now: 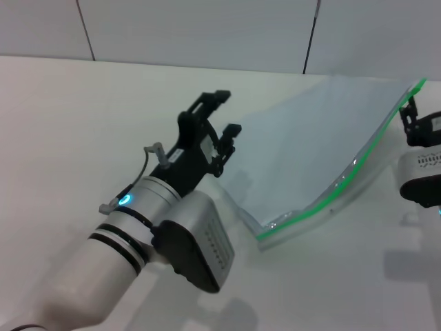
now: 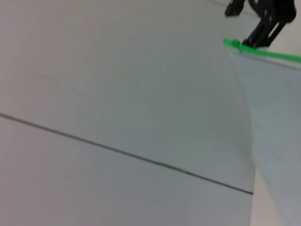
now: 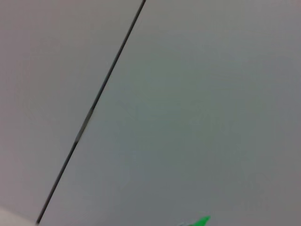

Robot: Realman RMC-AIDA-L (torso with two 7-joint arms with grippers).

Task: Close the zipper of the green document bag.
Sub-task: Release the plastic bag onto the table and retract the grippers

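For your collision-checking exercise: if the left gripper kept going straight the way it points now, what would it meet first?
Probably nothing on the table: the left gripper, open, points up and away, just beside the green document bag, toward the wall. Depth is unclear, so it might graze the bag's lifted side.

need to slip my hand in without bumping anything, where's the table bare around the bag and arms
Bare table lies beyond the left gripper, up to the wall, and in front of the green document bag, between the two arms. It is crowded at the bag's far right corner, where the right gripper is at the zipper.
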